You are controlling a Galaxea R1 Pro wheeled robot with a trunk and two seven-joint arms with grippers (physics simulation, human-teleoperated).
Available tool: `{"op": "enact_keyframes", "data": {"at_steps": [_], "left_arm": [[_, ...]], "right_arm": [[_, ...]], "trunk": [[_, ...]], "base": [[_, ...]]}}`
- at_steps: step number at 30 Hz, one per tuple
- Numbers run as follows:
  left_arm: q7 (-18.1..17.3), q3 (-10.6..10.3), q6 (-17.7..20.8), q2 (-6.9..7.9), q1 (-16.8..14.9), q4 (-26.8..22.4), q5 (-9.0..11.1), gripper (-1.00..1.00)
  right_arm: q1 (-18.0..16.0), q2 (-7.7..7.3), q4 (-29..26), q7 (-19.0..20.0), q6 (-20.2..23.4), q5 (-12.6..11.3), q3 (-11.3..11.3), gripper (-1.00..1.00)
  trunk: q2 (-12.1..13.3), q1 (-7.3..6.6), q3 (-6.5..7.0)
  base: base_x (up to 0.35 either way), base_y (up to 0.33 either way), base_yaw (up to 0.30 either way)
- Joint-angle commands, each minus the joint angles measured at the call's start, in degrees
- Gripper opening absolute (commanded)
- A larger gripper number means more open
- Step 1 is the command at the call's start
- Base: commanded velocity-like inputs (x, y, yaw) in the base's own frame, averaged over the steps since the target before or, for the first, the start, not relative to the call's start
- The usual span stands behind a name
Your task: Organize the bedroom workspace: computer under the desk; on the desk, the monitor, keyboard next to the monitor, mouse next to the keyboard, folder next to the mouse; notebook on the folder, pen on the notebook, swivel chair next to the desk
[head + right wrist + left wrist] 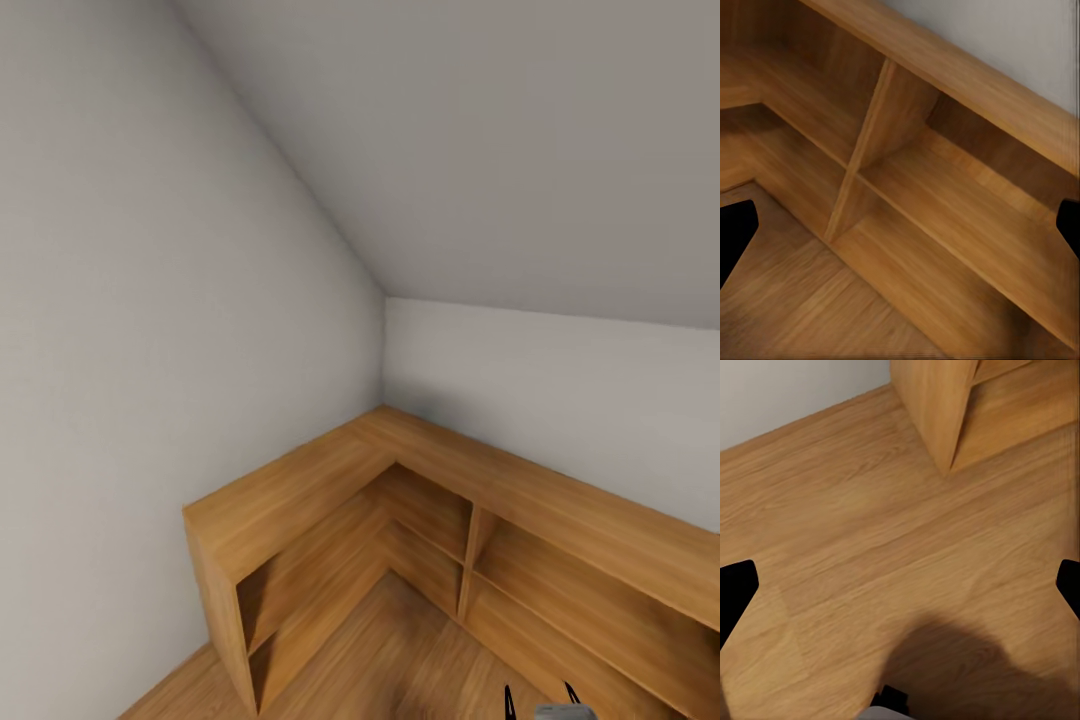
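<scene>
Head view: corner shelf unit (330, 520) with bare compartments; both wrists' fingers (736, 592) spread, holding nothing

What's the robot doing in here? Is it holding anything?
Nothing is being handled right now. The robot faces a corner of the room where a low wooden shelf unit wraps around under the sloped ceiling. Its compartments look empty. The left hand hangs open above the wood floor, and the right hand is open too, pointing at the shelves. It seems to be on its way somewhere.
</scene>
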Motion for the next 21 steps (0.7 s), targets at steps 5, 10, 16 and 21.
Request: {"op": "enact_keyframes", "data": {"at_steps": [5, 10, 16, 21], "left_arm": [[0.3, -0.5, -0.2, 0.09, 0.0, 0.0, 0.5, 1.00], [0.3, -0.5, -0.2, 0.05, 0.0, -0.1, 0.5, 1.00], [0.3, -0.5, -0.2, 0.04, 0.0, -0.1, 0.5, 1.00], [0.3, -0.5, -0.2, 0.05, 0.0, -0.1, 0.5, 1.00]], "right_arm": [[0.0, 0.04, 0.1, -0.2, -0.1, -0.2, 0.5, 1.00], [0.0, 0.04, 0.1, -0.2, -0.1, -0.2, 0.5, 1.00], [0.0, 0.04, 0.1, -0.2, -0.1, -0.2, 0.5, 1.00], [0.0, 0.04, 0.1, -0.2, -0.1, -0.2, 0.5, 1.00]], "trunk": [[0.0, 0.02, -0.37], [0.0, 0.02, -0.74], [0.0, 0.02, -1.20], [0.0, 0.02, -1.58]], "base": [[0.001, 0.000, -0.199], [0.060, 0.000, -0.181], [0.187, 0.000, -0.175], [0.252, 0.000, -0.172]]}}
